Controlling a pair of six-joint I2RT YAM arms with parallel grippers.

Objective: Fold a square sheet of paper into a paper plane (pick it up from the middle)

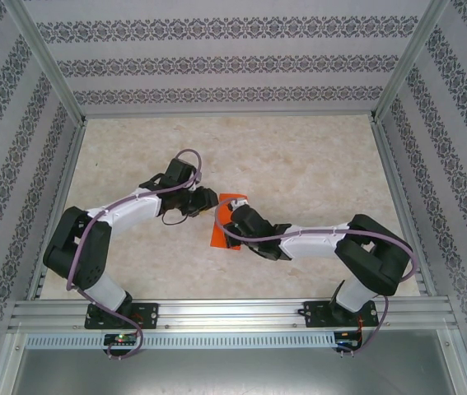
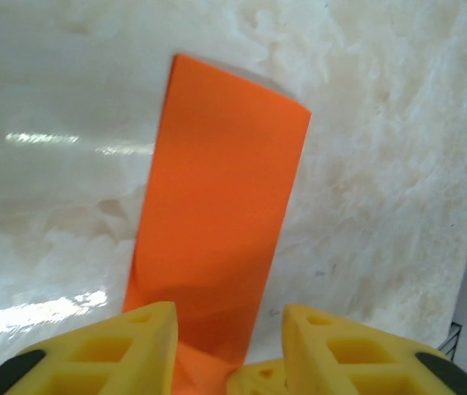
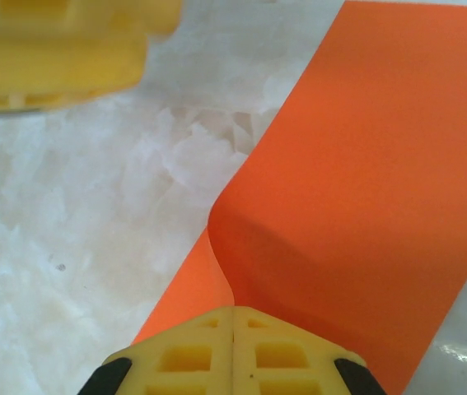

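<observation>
The square sheet of paper [image 1: 219,234] lies bright orange mid-table, doubled over into a long strip [image 2: 225,181]. My right gripper [image 1: 237,216] covers its middle and is shut on a raised fold of the paper [image 3: 365,164]; its yellow jaws [image 3: 233,317] meet with no gap and the sheet bulges up ahead of them. My left gripper [image 1: 210,198] stands at the strip's left side, open, its fingers [image 2: 142,346] apart. One left finger [image 3: 60,49] appears at the top left of the right wrist view.
The pale marbled tabletop [image 1: 299,164] is boxed in by patterned walls and aluminium posts. A metal rail [image 1: 233,313] runs along the near edge by both arm bases. Bare table surrounds the paper on all sides.
</observation>
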